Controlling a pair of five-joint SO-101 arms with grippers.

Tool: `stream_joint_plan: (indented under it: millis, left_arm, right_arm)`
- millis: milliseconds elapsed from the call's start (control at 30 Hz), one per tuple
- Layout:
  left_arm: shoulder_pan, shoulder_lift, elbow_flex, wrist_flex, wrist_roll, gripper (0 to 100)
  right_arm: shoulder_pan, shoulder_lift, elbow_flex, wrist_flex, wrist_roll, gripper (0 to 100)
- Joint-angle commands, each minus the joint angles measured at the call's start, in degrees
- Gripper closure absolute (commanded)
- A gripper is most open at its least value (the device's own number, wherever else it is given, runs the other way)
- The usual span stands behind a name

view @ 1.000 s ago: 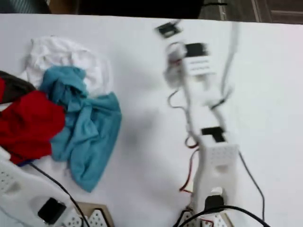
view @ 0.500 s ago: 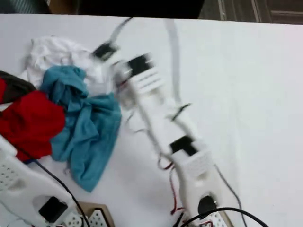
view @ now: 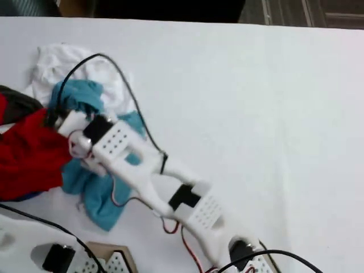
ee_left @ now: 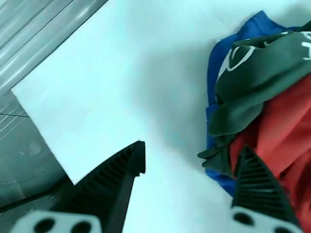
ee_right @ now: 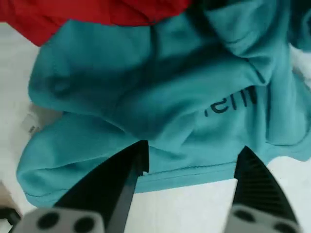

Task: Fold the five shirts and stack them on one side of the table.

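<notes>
The shirts lie in a crumpled, unfolded heap at the left of the white table (view: 256,85) as the high view shows it; the teal shirt (view: 102,196) sprawls on the side nearest the table's middle; the red shirt (view: 28,159) is bunched against its outer side; the white shirt (view: 62,62) lies behind both, toward the far edge; a dark green shirt (view: 14,102) touches the red one at the view's edge; a blue shirt (ee_left: 216,68) shows beneath the dark green and red ones. The right gripper (ee_right: 190,158) hangs just above the teal shirt near its hemmed edge, jaws spread wide, grasping nothing; its arm slants across the teal cloth, a black cable (view: 116,68) looping over the white shirt. The left gripper (ee_left: 191,151) is likewise released and empty, over bare table just beside the blue and dark green shirts.
</notes>
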State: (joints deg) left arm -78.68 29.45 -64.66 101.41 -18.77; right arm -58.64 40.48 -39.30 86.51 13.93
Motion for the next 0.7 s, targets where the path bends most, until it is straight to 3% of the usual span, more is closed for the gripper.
stream_joint_plan:
  millis: [0, 300, 567, 667]
  left_arm:
    - [-1.49, -0.26, -2.24, -0.44, -0.7, 69]
    - [-2.46, -0.88, -2.51, 0.09, -0.7, 69]
    - [-2.99, -0.88, -2.51, -0.26, -0.79, 69]
    - [-2.81, -0.88, -2.51, -0.26, -0.7, 69]
  right_arm:
    - [-3.03, -0.13, -2.29, -1.01, -0.44, 70.7]
    - [-2.77, 4.0, -2.29, -8.75, -0.26, 70.7]
    - [0.84, 10.95, -2.29, -9.1, -0.18, 70.9]
    - [1.89, 11.21, -2.29, -8.84, -0.18, 79.2]
